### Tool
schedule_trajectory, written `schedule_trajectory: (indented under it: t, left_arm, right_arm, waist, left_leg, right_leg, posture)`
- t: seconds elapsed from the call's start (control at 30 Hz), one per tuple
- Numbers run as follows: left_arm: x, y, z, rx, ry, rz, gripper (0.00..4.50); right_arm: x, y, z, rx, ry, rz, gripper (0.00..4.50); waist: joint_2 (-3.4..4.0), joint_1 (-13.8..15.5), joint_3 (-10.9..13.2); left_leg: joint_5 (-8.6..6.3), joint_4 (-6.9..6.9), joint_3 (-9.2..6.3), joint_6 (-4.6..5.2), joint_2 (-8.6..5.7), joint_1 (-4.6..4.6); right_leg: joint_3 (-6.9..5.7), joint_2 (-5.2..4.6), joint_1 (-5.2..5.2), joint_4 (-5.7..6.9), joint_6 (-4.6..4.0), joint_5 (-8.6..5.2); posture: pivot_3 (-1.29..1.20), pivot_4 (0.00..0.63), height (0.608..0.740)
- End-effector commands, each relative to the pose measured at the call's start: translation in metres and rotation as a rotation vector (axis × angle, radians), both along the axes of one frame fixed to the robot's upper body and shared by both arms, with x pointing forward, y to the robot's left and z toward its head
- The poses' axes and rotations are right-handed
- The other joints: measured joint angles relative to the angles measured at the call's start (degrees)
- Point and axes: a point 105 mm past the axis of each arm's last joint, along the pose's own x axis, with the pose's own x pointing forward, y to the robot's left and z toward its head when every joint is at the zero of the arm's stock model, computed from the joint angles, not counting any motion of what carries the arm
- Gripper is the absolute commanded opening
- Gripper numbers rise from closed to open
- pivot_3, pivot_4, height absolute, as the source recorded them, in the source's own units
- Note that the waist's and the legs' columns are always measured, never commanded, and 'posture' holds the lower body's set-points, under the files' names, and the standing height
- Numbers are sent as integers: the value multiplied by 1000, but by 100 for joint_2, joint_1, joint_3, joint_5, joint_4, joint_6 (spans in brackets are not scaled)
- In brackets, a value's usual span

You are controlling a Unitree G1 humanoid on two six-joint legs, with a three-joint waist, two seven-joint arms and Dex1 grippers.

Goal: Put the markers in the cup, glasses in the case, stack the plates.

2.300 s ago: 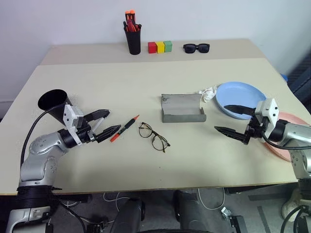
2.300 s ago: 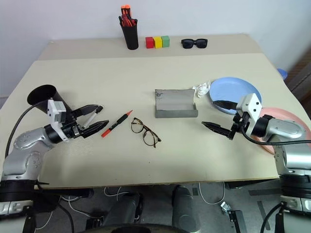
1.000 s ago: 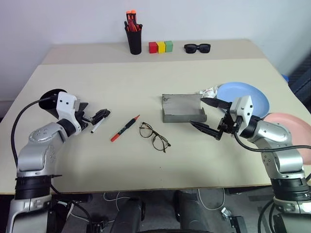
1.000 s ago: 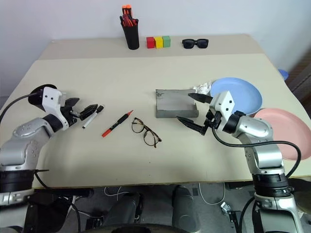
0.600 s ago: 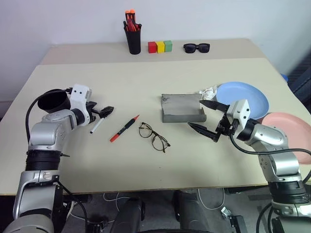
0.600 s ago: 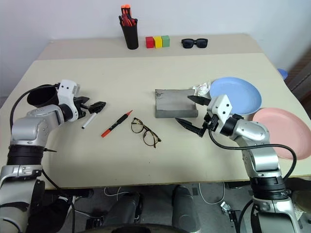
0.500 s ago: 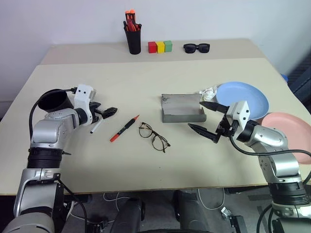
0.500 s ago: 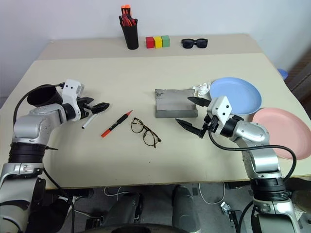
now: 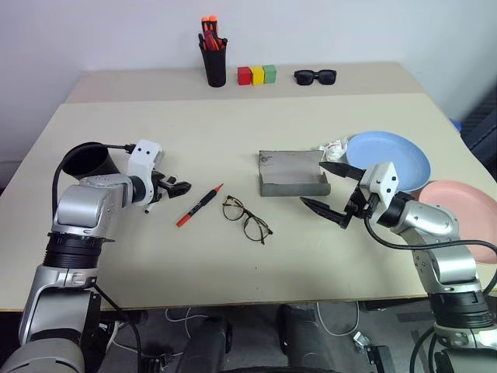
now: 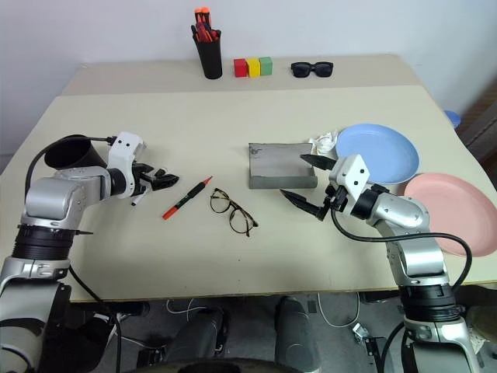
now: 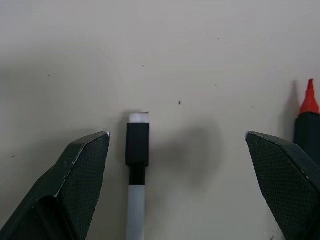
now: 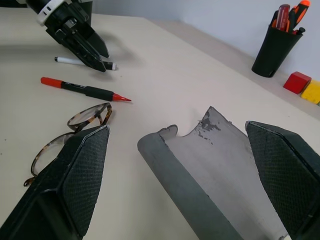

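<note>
A marker point(image 9: 199, 205) with a black barrel and red cap lies left of centre on the table. Beside it lies a white marker with a black cap point(image 11: 136, 165). My left gripper point(image 9: 174, 189) hangs open just above the white marker, tilted down, one finger on each side. The black cup point(image 9: 84, 159) stands behind that arm. The tortoiseshell-framed glasses point(image 9: 246, 218) lie in front of the open grey case point(image 9: 291, 172). My right gripper point(image 9: 314, 185) is open and empty at the case's right end. The blue plate point(image 9: 396, 155) and pink plate point(image 9: 462, 203) lie side by side at the right.
At the back of the table stand a black pen holder point(image 9: 213, 58) with orange-topped pens, three coloured blocks point(image 9: 256, 74) and black sunglasses point(image 9: 314, 76). A crumpled white scrap point(image 9: 334, 146) lies between the case and the blue plate.
My left gripper has swung right and tipped down over the white marker, staying open. The right arm came in from the plates to the case earlier and has since held still.
</note>
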Motion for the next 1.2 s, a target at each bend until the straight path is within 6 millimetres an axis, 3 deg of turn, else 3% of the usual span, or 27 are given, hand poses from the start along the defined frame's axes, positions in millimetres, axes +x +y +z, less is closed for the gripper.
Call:
schedule_trajectory:
  t: [0.03,0.33,0.43,0.67,0.83,0.97,1.2]
  left_arm:
    - [5,2,18,8,-51,27,4500]
    - [13,6,9,36,-19,71,4500]
    - [12,7,5,37,3,75,3600]
    - [15,5,8,17,-8,75,17]
    - [15,3,14,8,-27,59,17]
    - [16,-1,29,1,-94,32,17]
    - [4,-20,84,-90,-413,-131,17]
  right_arm:
    - [-1,2,9,7,-48,10,4445]
    - [0,0,11,1,-54,0,4445]
    - [0,-1,11,-2,-55,-9,4500]
    - [1,0,11,-1,-56,-13,4500]
    - [2,0,11,1,-57,-15,4500]
    - [2,0,11,5,-46,-2,4500]
    - [-12,0,7,17,70,116,4500]
  waist:
    - [0,1,0]
    - [0,-3,0]
    - [0,0,0]
    - [0,3,0]
    - [0,0,0]
    - [0,1,0]
    - [-1,6,0]
  left_leg:
    - [0,0,0,0,0,0]
    - [0,0,0,-1,0,0]
    - [0,0,0,-1,0,0]
    - [1,0,0,-1,0,0]
    - [1,1,0,-2,0,0]
    - [1,1,0,-2,0,0]
    - [1,0,0,-3,1,-3]
  right_leg:
    - [0,0,0,0,0,0]
    - [0,0,0,0,0,0]
    - [0,0,0,0,0,0]
    - [0,0,0,0,0,0]
    - [0,0,0,1,0,0]
    - [0,0,0,1,0,0]
    - [0,-3,-2,-1,0,0]
  posture:
    - [0,150,740]
    - [0,150,740]
    - [0,150,740]
    - [0,150,740]
    - [0,150,740]
    - [0,150,740]
    - [0,150,740]
